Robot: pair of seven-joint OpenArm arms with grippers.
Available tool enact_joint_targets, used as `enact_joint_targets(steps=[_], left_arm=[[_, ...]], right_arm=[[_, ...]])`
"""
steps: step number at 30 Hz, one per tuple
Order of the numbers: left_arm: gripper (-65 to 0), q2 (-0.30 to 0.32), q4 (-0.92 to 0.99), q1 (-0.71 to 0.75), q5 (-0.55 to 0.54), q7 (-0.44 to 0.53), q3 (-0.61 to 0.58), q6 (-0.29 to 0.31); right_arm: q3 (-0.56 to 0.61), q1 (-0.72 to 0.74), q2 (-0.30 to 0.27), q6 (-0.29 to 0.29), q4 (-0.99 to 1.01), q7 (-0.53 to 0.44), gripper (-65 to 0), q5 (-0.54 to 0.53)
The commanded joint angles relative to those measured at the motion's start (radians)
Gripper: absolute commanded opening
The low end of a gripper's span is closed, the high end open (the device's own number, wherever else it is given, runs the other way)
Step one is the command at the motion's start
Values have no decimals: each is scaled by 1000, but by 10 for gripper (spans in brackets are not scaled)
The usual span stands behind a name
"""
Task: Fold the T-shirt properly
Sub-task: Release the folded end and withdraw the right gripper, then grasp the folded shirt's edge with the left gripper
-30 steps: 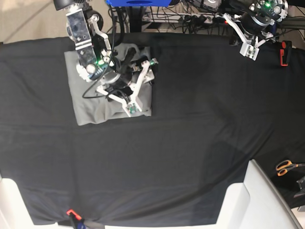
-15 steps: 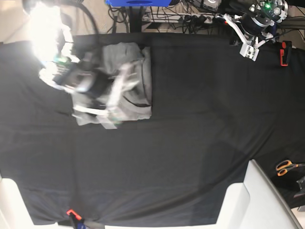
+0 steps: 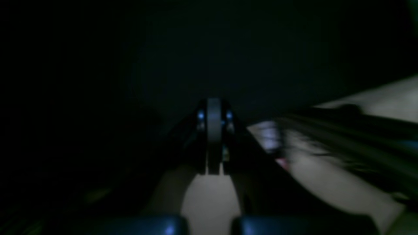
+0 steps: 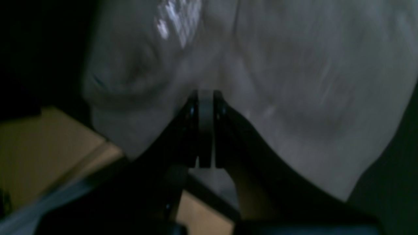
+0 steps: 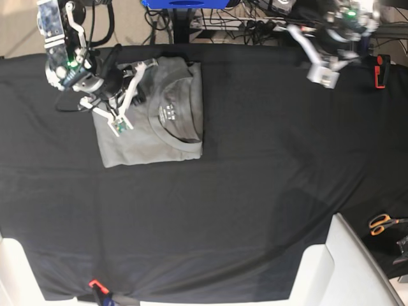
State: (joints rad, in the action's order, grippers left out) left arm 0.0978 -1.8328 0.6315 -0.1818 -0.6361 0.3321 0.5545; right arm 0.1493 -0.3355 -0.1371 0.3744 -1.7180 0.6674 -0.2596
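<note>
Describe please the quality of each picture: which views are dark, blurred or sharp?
Left wrist view: very dark and smeared by motion; only the shut left tool is readable. Right wrist view: dim and soft, the grey T-shirt streaked behind the shut right tool. Base view: evenly lit and mostly sharp; the T-shirt's neck label is visible, but the left arm at the upper right is blurred.

right arm pulled back but still over T-shirt, fingers closed, neck label uncovered

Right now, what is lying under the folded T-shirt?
The grey T-shirt rests on the black table cover, which shows all around it. What lies between its folded layers is covered.
</note>
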Motion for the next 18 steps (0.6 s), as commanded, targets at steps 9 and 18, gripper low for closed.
enact_joint_targets(steps=[9,18], left_arm=[[-571,10,129,-166,-703,-167,-54,6],[-156,1,336,-321,-755,-159,-201,112]], right_arm=[[-238,-66,-8,8,-70,-33,-645,-5],[-293,-92,-80,10,-67,-38,-648,-5]])
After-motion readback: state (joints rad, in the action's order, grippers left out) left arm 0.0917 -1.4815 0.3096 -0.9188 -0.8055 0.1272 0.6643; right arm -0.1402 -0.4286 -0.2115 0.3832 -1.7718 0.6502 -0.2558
